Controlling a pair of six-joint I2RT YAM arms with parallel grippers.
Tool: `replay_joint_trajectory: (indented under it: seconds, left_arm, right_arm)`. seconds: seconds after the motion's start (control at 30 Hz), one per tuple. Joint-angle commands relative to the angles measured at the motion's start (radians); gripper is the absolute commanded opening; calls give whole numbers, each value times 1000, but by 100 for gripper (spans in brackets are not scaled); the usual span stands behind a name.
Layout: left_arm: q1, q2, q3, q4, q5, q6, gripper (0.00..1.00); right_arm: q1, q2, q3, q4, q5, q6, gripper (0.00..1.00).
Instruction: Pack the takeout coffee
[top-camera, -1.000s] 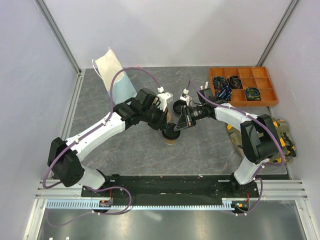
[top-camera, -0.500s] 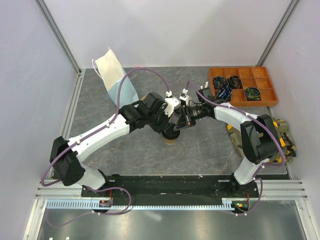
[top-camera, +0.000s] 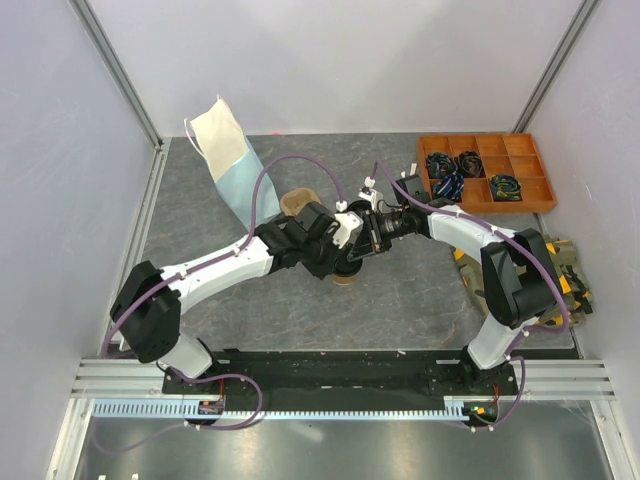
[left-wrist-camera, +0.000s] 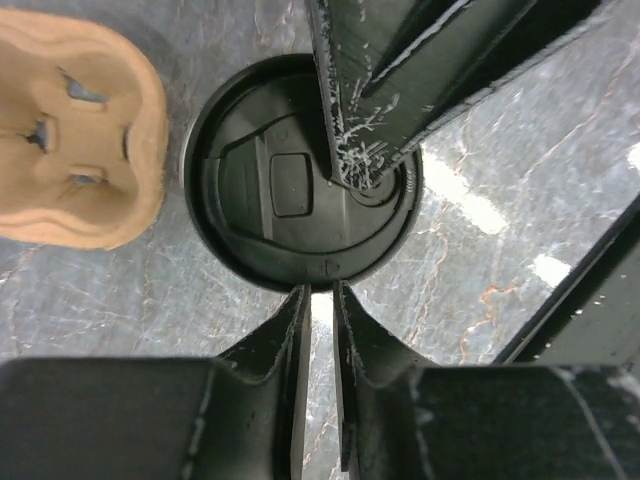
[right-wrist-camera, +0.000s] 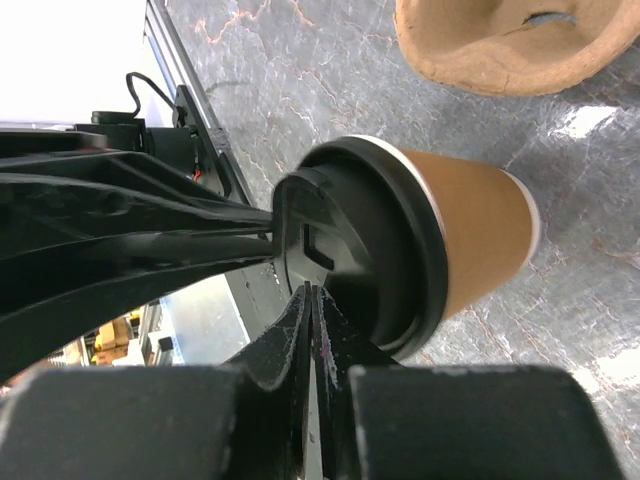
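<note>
The takeout coffee (top-camera: 343, 278) stands upright on the table, a tan cup (right-wrist-camera: 480, 235) with its black lid (left-wrist-camera: 290, 185) on. My left gripper (left-wrist-camera: 320, 292) hangs right above the lid's rim. Its jaws are a narrow slit apart with nothing between them. My right gripper (right-wrist-camera: 314, 292) is shut, and its fingertips (left-wrist-camera: 355, 165) rest on the top of the lid. In the top view both grippers meet over the cup and hide most of it. The left fingers (right-wrist-camera: 190, 235) reach the lid's edge in the right wrist view.
A tan pulp carrier (top-camera: 297, 198) lies just behind the cup. Farther back on the left stands a light-blue paper bag (top-camera: 232, 165). An orange compartment tray (top-camera: 487, 170) with cables sits at the back right, and yellow-black tools (top-camera: 566, 272) lie at the right edge.
My left arm has lowered its gripper toward the cup, uncovering the carrier. Its jaws have parted a little. The right gripper closed further on the lid.
</note>
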Motion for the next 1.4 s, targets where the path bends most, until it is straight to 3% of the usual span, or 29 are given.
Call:
replay_joint_trajectory:
  seconds: [0.0, 0.17, 0.47, 0.97, 1.37]
  left_arm:
    - [-5, 9, -32, 42, 31, -13, 23]
    - [-5, -54, 37, 0, 28, -6, 23]
    - [-5, -76, 165, -17, 20, -6, 45]
    - [-8, 90, -4, 92, -24, 36, 39]
    - [4, -85, 62, 4, 48, 22, 39]
  right_arm:
    - [5, 38, -23, -18, 183, -66, 9]
    - [5, 40, -23, -18, 180, -64, 9]
    - [7, 49, -22, -18, 175, -56, 9]
    - [7, 77, -25, -18, 163, -53, 9]
    - [7, 65, 4, -16, 123, -40, 10]
